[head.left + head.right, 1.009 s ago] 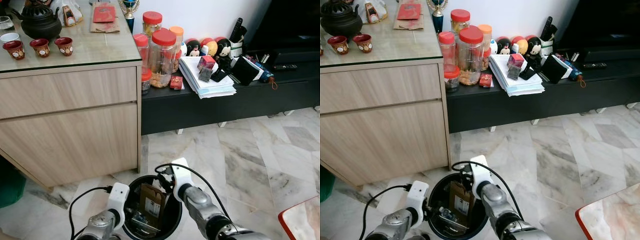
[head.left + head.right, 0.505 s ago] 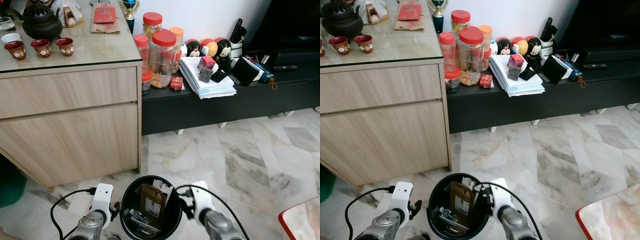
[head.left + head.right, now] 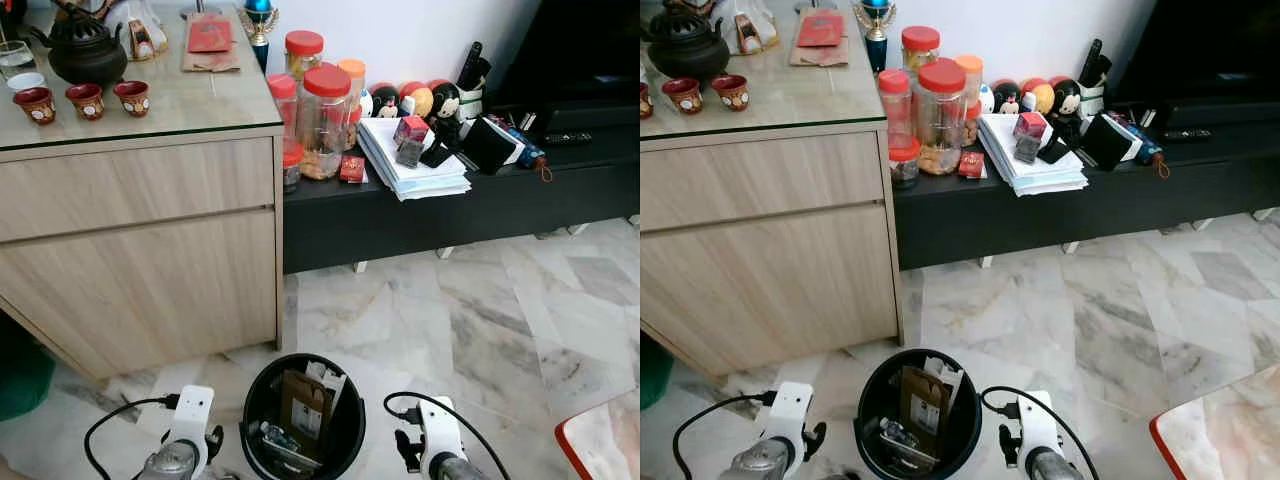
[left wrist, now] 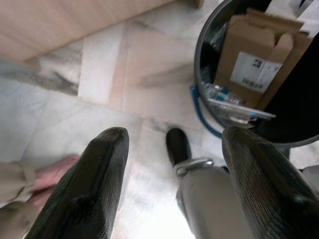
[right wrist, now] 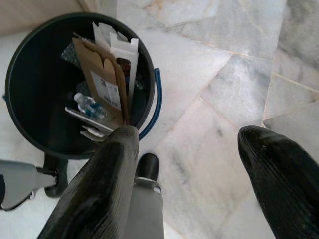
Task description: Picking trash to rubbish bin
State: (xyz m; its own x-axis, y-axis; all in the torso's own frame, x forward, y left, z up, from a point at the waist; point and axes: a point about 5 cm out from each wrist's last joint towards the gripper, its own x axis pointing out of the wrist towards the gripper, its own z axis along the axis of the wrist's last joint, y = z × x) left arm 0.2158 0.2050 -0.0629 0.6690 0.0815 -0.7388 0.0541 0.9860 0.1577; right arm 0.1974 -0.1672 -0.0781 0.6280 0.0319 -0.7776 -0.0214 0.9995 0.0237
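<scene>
The black rubbish bin stands on the marble floor just in front of me. Inside it are a brown cardboard box, white paper and a plastic bottle. My left arm is low at the bin's left side, and its gripper is open over bare floor, with the bin ahead of one finger. On the bin's right side is my right arm. Its gripper is also open with nothing between the fingers, beside the bin's blue handle.
A wooden cabinet with a teapot and cups stands behind the bin. A low black console carries jars and papers. A red-edged table corner is at the lower right. A person's skin and beige cloth show by my left gripper.
Both arms have drawn back and down from the bin. The right gripper, over the bin's rim a second ago, now sits apart on its right. The left has moved out leftward.
</scene>
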